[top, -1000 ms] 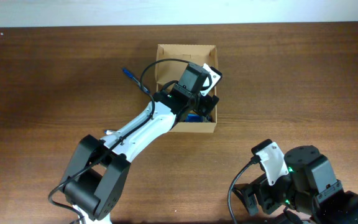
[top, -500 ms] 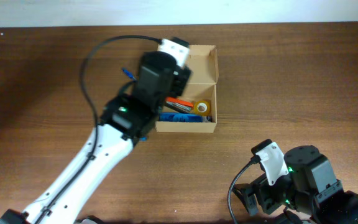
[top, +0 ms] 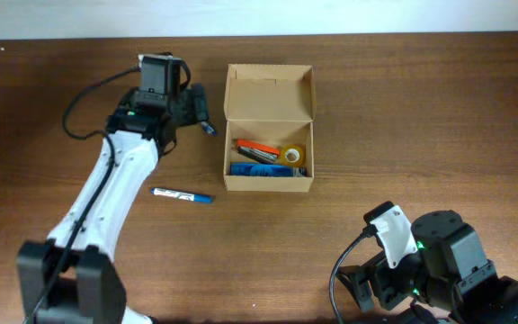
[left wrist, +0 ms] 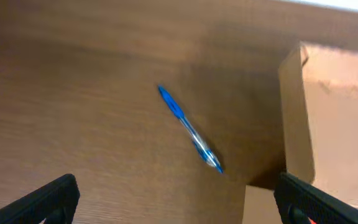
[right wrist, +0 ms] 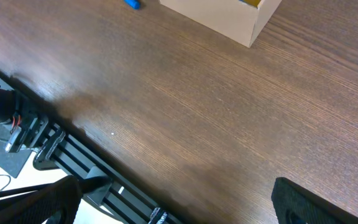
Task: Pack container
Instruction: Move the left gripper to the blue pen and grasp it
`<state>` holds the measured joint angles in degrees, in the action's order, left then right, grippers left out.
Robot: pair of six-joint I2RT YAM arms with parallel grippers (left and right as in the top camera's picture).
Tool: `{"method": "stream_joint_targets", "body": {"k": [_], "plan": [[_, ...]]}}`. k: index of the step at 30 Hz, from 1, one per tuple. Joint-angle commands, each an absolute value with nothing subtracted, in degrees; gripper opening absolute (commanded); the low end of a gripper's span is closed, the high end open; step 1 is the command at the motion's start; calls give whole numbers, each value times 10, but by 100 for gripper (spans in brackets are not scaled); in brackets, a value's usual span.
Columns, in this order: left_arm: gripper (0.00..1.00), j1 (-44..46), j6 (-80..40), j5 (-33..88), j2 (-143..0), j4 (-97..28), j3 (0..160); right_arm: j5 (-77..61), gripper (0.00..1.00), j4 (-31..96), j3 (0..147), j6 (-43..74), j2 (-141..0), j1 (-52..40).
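The cardboard box sits toward the far middle of the desk. Its flap lid stands open at the back, leaving the top free for loading. An orange item, a yellow tape roll and something blue lie inside. Just left of the box lies a blue pen. The left pincer hovers over it, fingers wide apart and empty, probably lining up a grasp. A marker lies left of the box's front corner. The right pincer, also spread and empty, is parked well in front of the box.
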<state>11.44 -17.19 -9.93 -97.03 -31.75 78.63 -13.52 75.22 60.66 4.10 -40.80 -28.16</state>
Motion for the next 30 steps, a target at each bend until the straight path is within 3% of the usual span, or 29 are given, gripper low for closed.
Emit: {"method": "stream_joint_targets", "body": {"k": [1,4,10,15,21,27,28,30], "plan": [[100,114,-185,-65,-986,-307,789,-134,99,751,614,41,-406,-284],[100,114,-204,-64,-1003,-290,789,-134,99,751,614,41,-406,-284],[98,96,-352,-69,-1032,-298,801,-134,99,751,614,41,-406,-284],[91,95,-356,-79,-1118,-412,944,-134,99,751,614,41,-406,-284],[90,95,-367,-86,-1270,-554,1145,-134,99,751,614,41,-406,-284],[89,95,-386,-68,-1339,-562,1181,-134,99,751,614,41,-406,-284],[83,95,-386,-67,-1343,-562,1181,-134,99,751,614,41,-406,-284],[82,95,-386,-68,-1349,-560,1181,-134,99,751,614,41,-406,-284]]}}
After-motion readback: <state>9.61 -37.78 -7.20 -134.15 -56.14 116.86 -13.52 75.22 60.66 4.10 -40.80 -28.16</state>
